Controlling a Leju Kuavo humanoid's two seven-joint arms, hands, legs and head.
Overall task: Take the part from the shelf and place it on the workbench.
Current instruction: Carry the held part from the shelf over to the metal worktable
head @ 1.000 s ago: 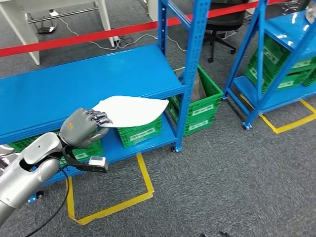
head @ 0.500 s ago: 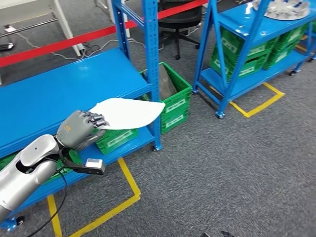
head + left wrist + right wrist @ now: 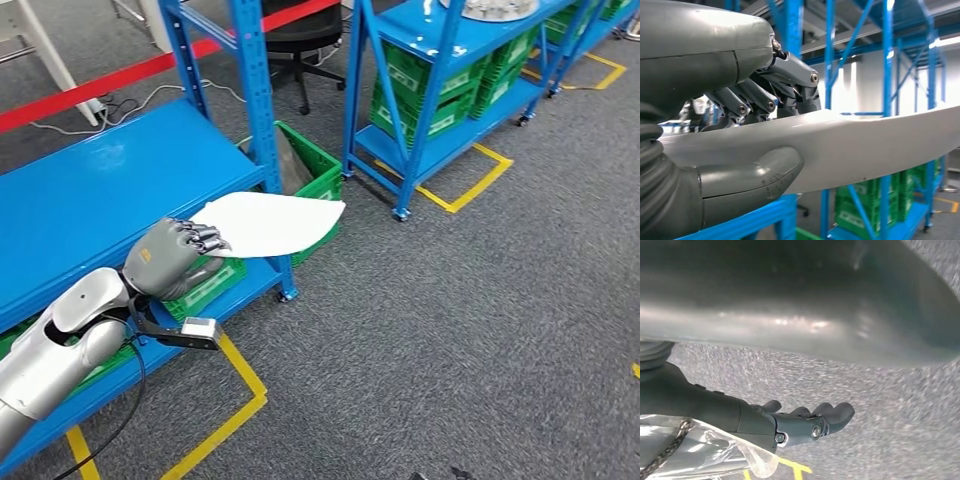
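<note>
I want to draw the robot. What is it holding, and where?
Left hand grips the flat white curved part by its near end.

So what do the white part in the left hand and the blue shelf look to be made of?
White part: thin, curved, rigid panel with a smooth glossy sheen in the left wrist view; probably painted plastic or sheet metal, cannot tell which. Left hand holds one end. Blue shelf: painted steel, judging by its punched uprights.

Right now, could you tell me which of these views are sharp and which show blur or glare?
Head view: sharp, evenly lit, white part crisp. Left wrist view: left robot hand sharp, shelving behind soft, bright backlight. Right wrist view: carpet streaked with motion blur, right robot hand dim.
</note>
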